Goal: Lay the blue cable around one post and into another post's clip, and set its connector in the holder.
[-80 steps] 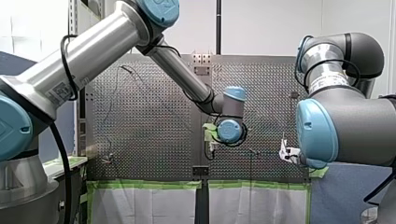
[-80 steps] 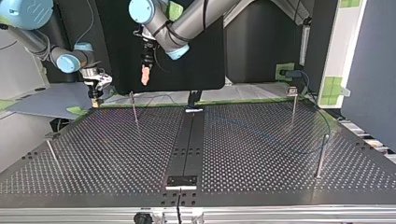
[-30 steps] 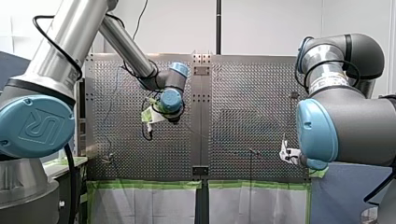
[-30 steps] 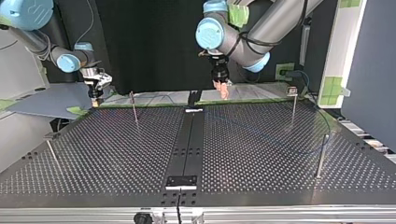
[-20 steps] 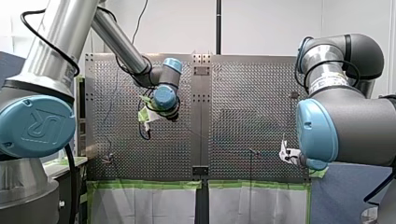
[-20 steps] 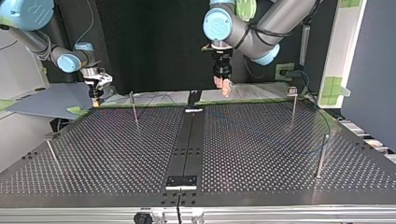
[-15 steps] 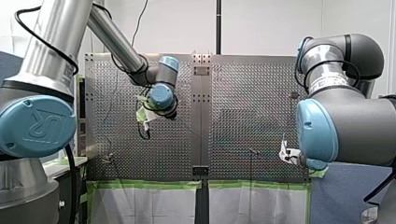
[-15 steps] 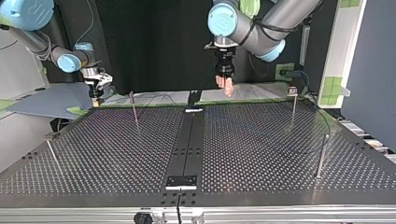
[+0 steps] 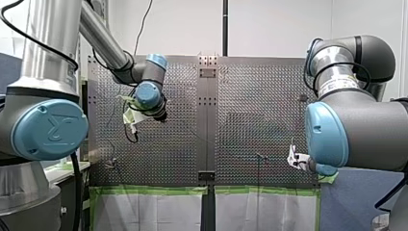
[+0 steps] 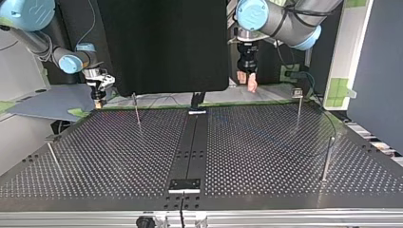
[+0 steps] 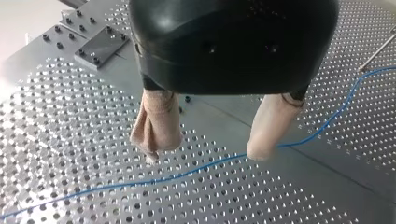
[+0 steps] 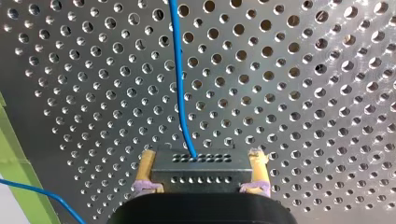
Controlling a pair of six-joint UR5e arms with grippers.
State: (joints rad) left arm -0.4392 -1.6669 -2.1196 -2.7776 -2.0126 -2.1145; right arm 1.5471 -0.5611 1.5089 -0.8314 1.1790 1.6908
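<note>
Here my left gripper [image 11: 205, 153] hangs released over the table [image 11: 60, 158], beige pads spread, the blue cable [image 11: 187, 172] lying under them. My right gripper [image 12: 201, 158], upper left in the top view, is clenched on the connector [image 12: 201, 171].

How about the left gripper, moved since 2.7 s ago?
Yes. In the top view the left gripper has crossed the centre strip, from the strip's left side to its right.
</note>
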